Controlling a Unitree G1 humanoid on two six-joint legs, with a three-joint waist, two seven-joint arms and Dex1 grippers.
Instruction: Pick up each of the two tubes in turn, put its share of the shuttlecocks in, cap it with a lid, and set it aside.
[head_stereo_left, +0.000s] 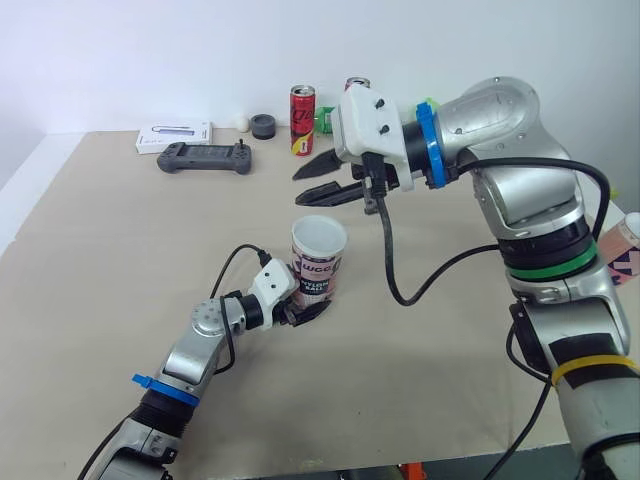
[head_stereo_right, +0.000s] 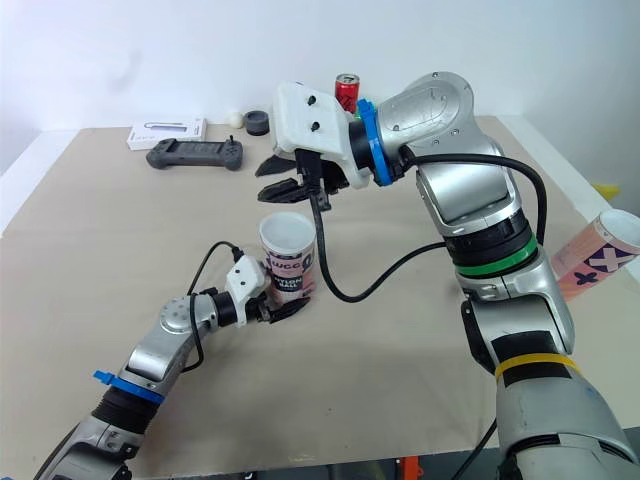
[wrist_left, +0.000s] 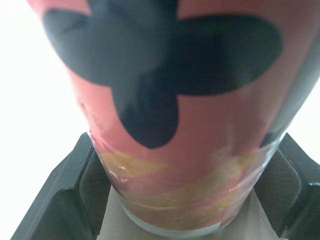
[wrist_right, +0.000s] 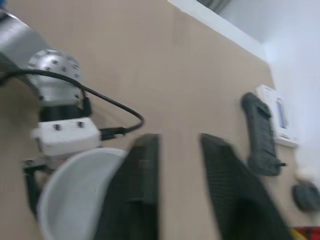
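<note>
**A:** Left gripper (head_stereo_left: 310, 308), nearest us, is clamped on the base of the tube (head_stereo_left: 320, 255), which stands upright mid-table.

**B:** Yep, pink with black print, white lid on its mouth. Right gripper (head_stereo_left: 312, 186) hangs just above it, fingers spread, empty. Looks like the capping step to me. I'd guess it needs to fetch the load next and drop it straight in.
</note>
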